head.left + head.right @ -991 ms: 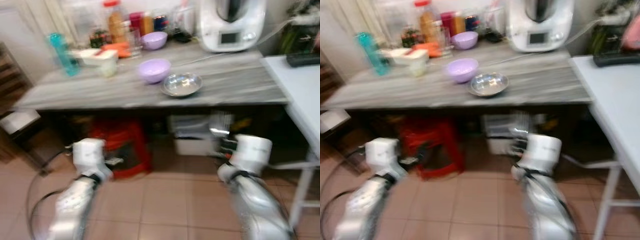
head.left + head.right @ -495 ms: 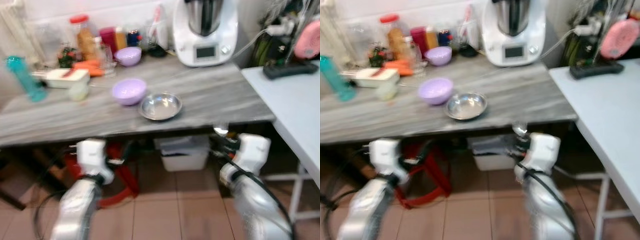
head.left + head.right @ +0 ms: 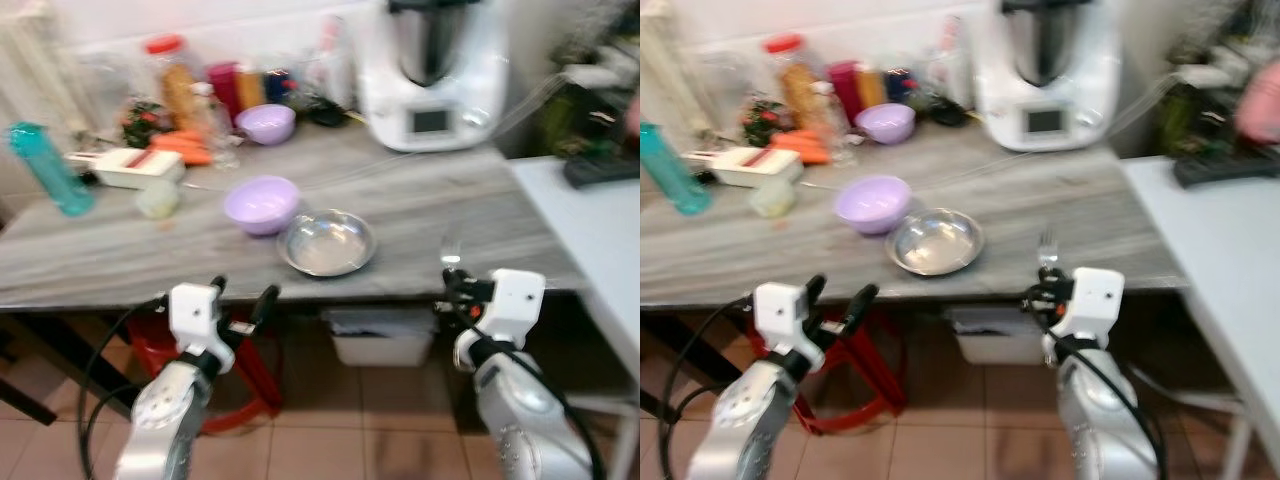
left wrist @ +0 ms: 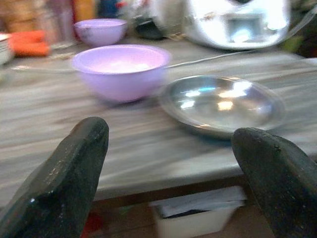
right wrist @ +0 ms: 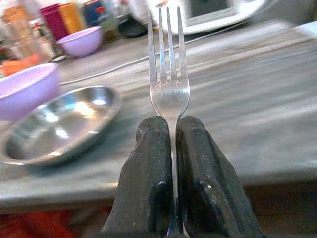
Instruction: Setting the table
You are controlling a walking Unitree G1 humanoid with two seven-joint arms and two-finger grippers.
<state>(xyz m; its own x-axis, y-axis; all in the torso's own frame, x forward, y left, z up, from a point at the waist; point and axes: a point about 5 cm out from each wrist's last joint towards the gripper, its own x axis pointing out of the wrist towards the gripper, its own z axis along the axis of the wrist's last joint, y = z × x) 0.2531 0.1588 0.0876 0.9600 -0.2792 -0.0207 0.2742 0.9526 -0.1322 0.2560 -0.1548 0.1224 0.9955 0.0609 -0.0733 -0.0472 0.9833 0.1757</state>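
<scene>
A shiny metal plate [image 3: 327,244] lies near the front of the grey wooden table [image 3: 120,262], with a lilac bowl [image 3: 261,204] just behind it to the left. My right gripper [image 5: 169,136] is shut on a silver fork [image 5: 168,84], held about level with its tines forward, at the table's front edge right of the plate [image 3: 935,241]. The fork [image 3: 450,250] also pokes out ahead of the right wrist. My left gripper [image 3: 241,296] is open with nothing in it, low at the table's front edge, left of the plate [image 4: 223,102] and bowl [image 4: 119,67].
A second lilac bowl [image 3: 266,123], jars and bottles [image 3: 178,90], carrots [image 3: 182,148], a teal bottle [image 3: 45,168] and a white kitchen machine [image 3: 430,70] line the back. A white table [image 3: 600,215] stands to the right. A red stool [image 3: 245,375] and a white bin [image 3: 385,340] sit underneath.
The camera has come closer to the table and shifted. Both arms have stayed at about the same height, the right one still carrying the fork.
</scene>
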